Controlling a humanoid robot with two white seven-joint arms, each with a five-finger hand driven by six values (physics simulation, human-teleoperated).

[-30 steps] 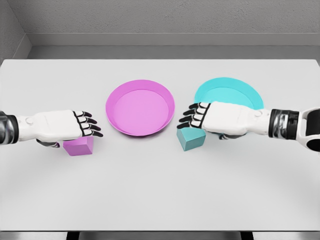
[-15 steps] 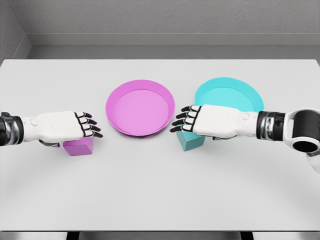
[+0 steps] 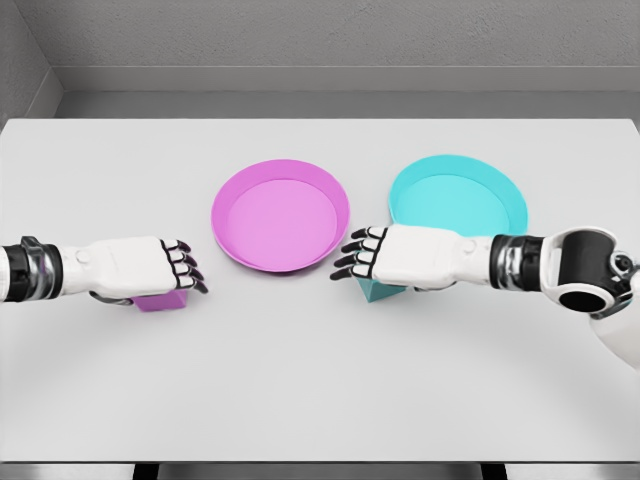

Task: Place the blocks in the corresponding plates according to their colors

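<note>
I'm seeing the left hand [image 3: 135, 267] lying over the purple block [image 3: 160, 301], which is sitting on the table [image 3: 320, 380] under the palm; its fingers [image 3: 185, 268] are reaching past the block, loosely spread, not gripping. The right hand [image 3: 400, 255] is covering the teal block [image 3: 380, 291] likewise, fingers [image 3: 358, 255] relaxed and pointing beyond it. Both blocks are lying outside the purple plate [image 3: 281, 215] and teal plate [image 3: 457, 192].

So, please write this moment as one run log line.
left hand: over pink block | right hand: over teal block | plates: empty
</note>
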